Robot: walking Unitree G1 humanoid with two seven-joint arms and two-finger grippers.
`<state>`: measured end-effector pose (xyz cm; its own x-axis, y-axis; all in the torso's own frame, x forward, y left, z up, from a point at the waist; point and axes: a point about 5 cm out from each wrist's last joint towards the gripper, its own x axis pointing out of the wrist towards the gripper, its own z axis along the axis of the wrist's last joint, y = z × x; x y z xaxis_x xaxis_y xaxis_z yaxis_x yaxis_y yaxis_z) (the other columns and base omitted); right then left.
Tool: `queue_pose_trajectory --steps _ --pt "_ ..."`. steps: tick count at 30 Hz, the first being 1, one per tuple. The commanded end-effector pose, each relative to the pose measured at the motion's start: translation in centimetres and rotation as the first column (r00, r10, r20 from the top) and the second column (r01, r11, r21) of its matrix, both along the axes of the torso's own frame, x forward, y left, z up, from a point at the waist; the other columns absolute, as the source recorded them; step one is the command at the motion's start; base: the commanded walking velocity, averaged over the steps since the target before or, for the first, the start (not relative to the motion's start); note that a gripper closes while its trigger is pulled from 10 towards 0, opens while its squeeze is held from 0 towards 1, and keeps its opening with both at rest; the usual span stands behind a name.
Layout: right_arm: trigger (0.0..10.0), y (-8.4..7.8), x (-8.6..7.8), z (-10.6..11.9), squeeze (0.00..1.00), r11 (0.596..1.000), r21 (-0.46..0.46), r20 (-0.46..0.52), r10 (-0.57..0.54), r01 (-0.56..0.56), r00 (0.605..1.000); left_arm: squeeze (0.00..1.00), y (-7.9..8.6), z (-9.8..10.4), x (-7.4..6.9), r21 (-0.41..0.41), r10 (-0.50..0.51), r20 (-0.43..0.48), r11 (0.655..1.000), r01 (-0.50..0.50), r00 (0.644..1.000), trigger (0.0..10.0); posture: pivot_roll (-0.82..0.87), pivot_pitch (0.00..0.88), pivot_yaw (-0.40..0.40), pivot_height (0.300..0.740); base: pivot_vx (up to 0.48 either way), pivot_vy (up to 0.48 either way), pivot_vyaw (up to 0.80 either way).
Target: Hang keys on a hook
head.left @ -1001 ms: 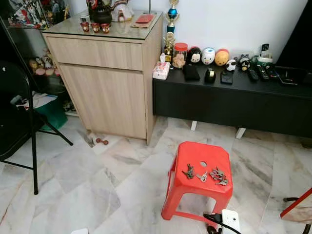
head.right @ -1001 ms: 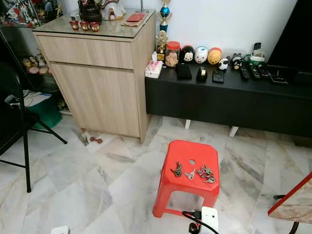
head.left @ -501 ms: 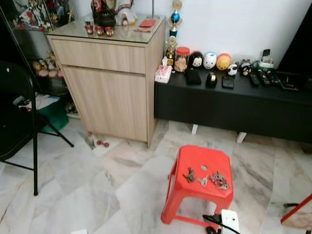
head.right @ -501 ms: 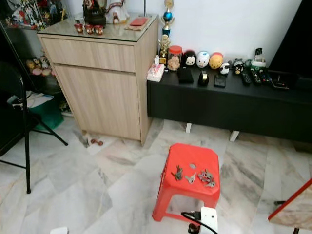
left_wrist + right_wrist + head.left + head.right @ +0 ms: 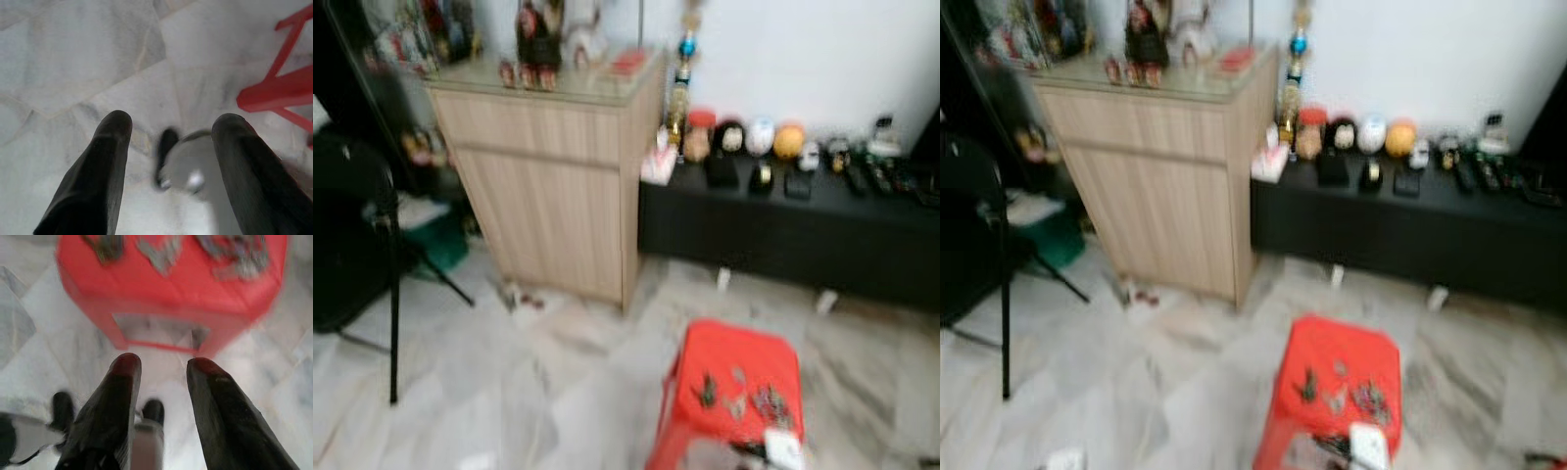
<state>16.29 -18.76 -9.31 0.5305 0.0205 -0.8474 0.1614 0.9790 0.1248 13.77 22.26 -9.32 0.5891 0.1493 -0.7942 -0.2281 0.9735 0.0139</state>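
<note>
Right wrist view: keys (image 5: 161, 252) blurred atop stool (image 5: 171, 284).

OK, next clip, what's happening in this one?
Nothing is being handled yet. The keys lie in a few bunches on a red stool on the marble floor, in front of a wooden cabinet and a low black bench. The head views are blurred. The right gripper is open and empty, above the floor just short of the stool; the left gripper, also open, is over bare floor.
</note>
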Motion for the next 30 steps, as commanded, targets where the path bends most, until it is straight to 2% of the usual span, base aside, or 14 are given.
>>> queue_pose_trajectory --steps 1,11,14,24,28,30 --pt "10.0 1.2 1.0 0.3 0.00 1.000 0.028 0.035 0.004 -0.005 0.999 0.00 0.9 0.0 -0.4 0.021 0.006 -0.021 1.000 -0.005 1.000 10.0 0.20 0.000 -0.054 0.740 0.311 0.000 0.00" --pt "10.0 1.2 1.2 0.4 0.00 1.000 0.007 0.046 -0.018 0.018 0.999 0.00 1.0 0.1 -0.4 0.027 -0.002 -0.022 1.000 0.002 1.000 10.0 0.20 0.000 -0.047 0.740 0.303 0.000 0.00" --pt "10.0 1.2 1.4 0.6 0.00 0.997 0.022 0.103 -0.080 0.079 0.991 0.00 1.1 0.1 -0.3 0.029 -0.016 -0.017 0.999 0.017 1.000 10.0 0.19 0.000 -0.035 0.740 0.000 0.000 0.00" --pt "10.0 1.6 2.0 1.0 0.00 0.997 0.073 0.166 -0.032 0.020 0.986 0.00 1.2 0.2 -0.2 0.030 -0.031 -0.022 0.999 0.031 0.999 10.0 0.18 0.001 -0.028 0.740 0.000 0.000 0.00" --pt "10.0 1.3 2.7 1.7 0.00 1.000 -0.001 0.249 0.010 -0.010 0.968 0.00 1.2 0.2 -0.1 0.033 -0.036 -0.021 0.999 0.037 0.999 10.0 0.17 0.009 -0.018 0.740 0.000 0.000 0.00" --pt "10.0 0.9 6.1 4.0 0.00 1.000 -0.019 0.398 0.027 -0.021 0.917 0.00 1.2 0.2 0.0 0.036 -0.041 -0.022 0.998 0.042 0.999 10.0 0.16 0.010 -0.014 0.740 0.000 0.000 0.00"
